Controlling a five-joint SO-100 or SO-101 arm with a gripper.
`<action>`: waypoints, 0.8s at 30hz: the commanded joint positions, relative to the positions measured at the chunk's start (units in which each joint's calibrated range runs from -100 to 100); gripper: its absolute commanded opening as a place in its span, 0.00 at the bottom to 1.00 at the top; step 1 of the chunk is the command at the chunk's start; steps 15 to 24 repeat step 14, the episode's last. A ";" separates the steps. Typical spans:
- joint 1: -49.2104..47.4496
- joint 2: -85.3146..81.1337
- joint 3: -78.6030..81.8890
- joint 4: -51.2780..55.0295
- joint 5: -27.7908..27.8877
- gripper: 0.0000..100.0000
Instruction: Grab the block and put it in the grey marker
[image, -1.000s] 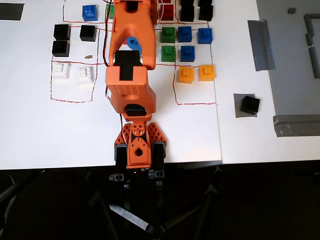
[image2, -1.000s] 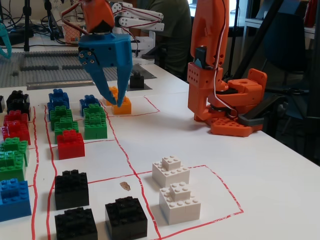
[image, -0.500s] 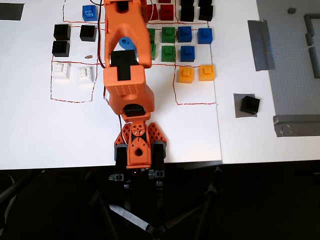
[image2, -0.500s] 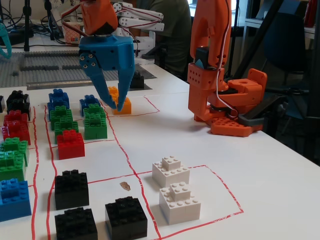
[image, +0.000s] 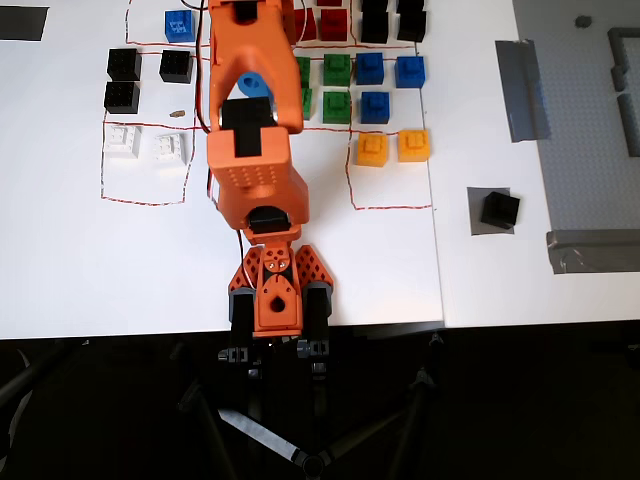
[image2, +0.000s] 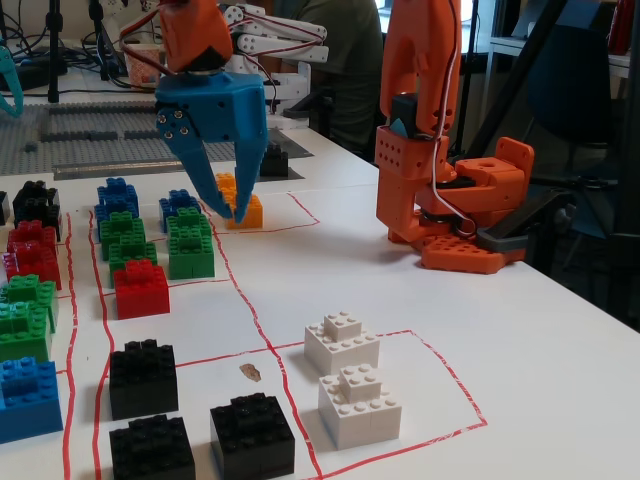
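Finding: the block (image: 499, 210) sits on the grey marker (image: 475, 205), at the right of the overhead view. It is slightly askew and lies toward the patch's right side, with bare tape showing along the left. The placement looks complete.

Tool: in the fixed view the gripper (image2: 235, 208) hangs over the brick rows. Its tips are drawn together with nothing between them, just in front of a yellow brick (image2: 254, 212) and beside the green bricks (image2: 190, 240). In the overhead view the arm (image: 250, 170) covers most of it.

Step in hand, as judged: clearing away from the stock without disturbing anything. The tips look low among the stud tops, so the sound course is to lift straight up before any sideways travel. Sweeping toward the marker should be avoided.

Clearances: the rows are tightly packed, leaving little room between bricks. Bare white table (image: 120, 270) lies open in front of the red-lined pens and between them and the marker. The marker sits close to the seam of the white sheet, with grey tape strips (image: 522, 90) beyond. The table's front edge runs just past the arm's base.
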 joint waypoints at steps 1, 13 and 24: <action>-0.71 -2.26 -6.53 -1.22 -0.34 0.00; -1.12 -2.09 -6.62 -1.22 -0.49 0.00; -1.12 -2.01 -6.62 -1.22 -0.49 0.00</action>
